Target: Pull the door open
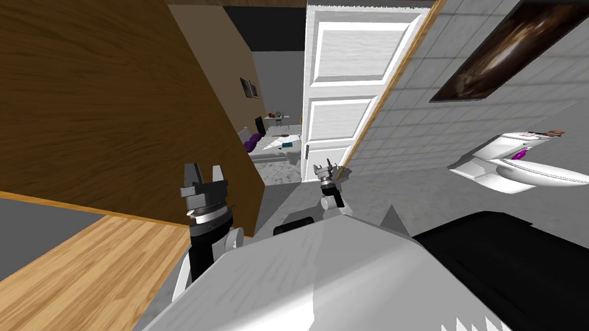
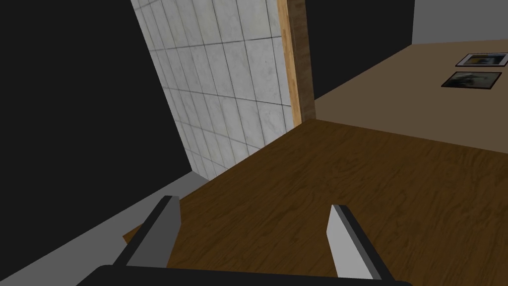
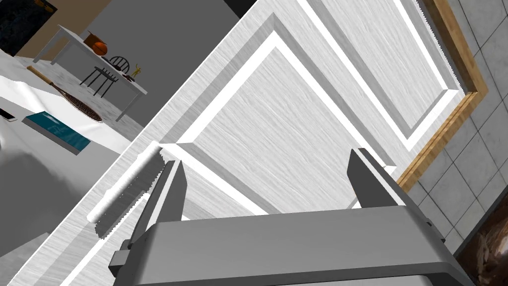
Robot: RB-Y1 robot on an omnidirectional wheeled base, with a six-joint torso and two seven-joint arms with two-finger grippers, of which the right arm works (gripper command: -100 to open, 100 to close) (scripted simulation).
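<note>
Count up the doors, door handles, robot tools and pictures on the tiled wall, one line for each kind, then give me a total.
Door: 1
Door handle: 1
Tools, left tool and right tool: 2
Picture on the tiled wall: 1
Total: 5

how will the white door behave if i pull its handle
The door looks like a rigid panelled slab, so it probably swings as one piece, not flexing. It already stands ajar, so likely no latch resists. Its handle is a smooth round bar; a loose grip could slip off.
</note>
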